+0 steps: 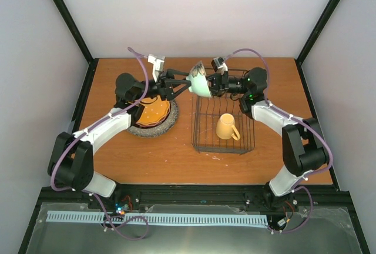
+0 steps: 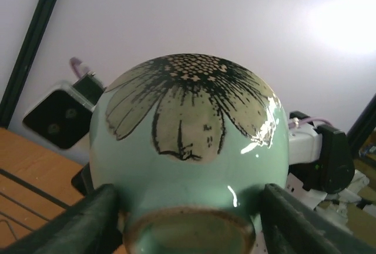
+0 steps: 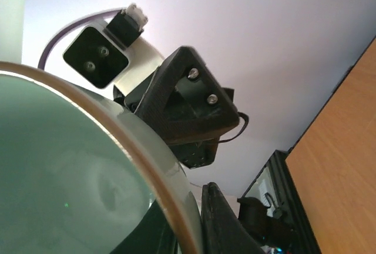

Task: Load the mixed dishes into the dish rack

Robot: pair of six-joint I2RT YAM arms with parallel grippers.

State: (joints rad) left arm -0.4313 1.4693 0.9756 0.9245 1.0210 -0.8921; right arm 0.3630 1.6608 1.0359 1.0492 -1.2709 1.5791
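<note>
The pale green bowl (image 1: 201, 83) with a black flower print hangs in the air between both grippers, above the far left corner of the dish rack (image 1: 202, 143). My left gripper (image 1: 189, 84) is closed on the bowl's lower body (image 2: 188, 136), one finger on each side of its foot. My right gripper (image 1: 212, 83) is shut on the bowl's rim (image 3: 147, 166), one finger inside and one outside. The yellow mug (image 1: 227, 127) sits in the rack. The orange dotted plate (image 1: 154, 112) lies on the grey speckled plate (image 1: 168, 126), left of the rack. I cannot make out the dark-rimmed plate.
The left arm's forearm passes over the plate stack. The black wire rack stands right of centre on the wooden table (image 1: 164, 154). Black frame posts and white walls close in the table on three sides.
</note>
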